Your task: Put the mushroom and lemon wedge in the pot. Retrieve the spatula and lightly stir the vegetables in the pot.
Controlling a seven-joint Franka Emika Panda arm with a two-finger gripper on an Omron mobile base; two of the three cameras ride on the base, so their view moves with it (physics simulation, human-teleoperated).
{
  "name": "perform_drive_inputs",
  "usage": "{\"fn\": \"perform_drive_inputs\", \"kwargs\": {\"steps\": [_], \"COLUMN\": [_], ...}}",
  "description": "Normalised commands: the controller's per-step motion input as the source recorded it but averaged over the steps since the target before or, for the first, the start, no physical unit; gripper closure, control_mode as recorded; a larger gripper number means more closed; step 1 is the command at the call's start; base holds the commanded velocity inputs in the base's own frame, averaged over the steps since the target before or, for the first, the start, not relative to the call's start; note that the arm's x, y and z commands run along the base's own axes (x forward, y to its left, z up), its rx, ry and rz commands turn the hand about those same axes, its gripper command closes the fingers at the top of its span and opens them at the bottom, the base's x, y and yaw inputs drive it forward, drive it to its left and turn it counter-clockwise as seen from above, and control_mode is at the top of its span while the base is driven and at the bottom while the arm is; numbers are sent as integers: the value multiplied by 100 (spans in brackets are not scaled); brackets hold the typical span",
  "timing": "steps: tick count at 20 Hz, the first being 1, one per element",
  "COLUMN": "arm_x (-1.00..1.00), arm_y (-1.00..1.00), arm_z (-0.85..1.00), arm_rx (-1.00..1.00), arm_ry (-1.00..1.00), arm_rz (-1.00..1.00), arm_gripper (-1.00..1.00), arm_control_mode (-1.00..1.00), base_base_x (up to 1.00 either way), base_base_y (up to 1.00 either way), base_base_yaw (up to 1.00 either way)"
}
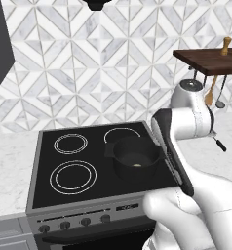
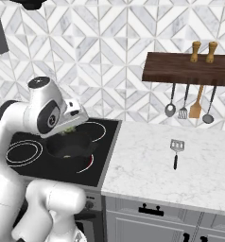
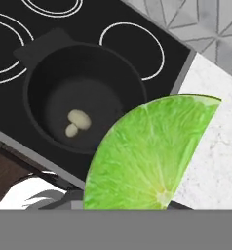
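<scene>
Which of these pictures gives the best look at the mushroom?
The hand view: it looks straight down into the pot, where the pale mushroom lies on the bottom. The left base view shows just a small pale speck in the pot. In the right base view the arm blocks part of the pot's inside.

One pot (image 1: 136, 157) and one pale mushroom (image 3: 77, 121) inside it are counted, along with one lemon wedge (image 3: 149, 155). Four burner rings (image 1: 73, 176) are marked on the stovetop, and four knobs (image 1: 65, 225) are seen along its front. One spatula (image 2: 176, 151) is noted on the counter, four utensils (image 2: 196, 106) are hung beneath the shelf, and two wooden shakers (image 2: 195, 51) are stood on it.
</scene>
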Motion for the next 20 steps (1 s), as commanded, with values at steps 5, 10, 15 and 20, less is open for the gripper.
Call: {"fn": "perform_drive_inputs", "kwargs": {"steps": [5, 10, 15, 20], "arm_x": [0, 3, 30, 28], "arm_y": [51, 21, 0, 0], "arm_z": [-42, -53, -32, -24], "arm_rx": [0, -1, 0, 0], "arm_ry": [18, 20, 14, 2], "arm_rz": [32, 22, 3, 0], "arm_gripper": [100, 100, 100, 100], "arm_control_mode": [-100, -100, -100, -100], "base_base_x": [0, 0, 0, 0], "base_base_y": [0, 0, 0, 0], "base_base_yaw": [0, 0, 0, 0]}}
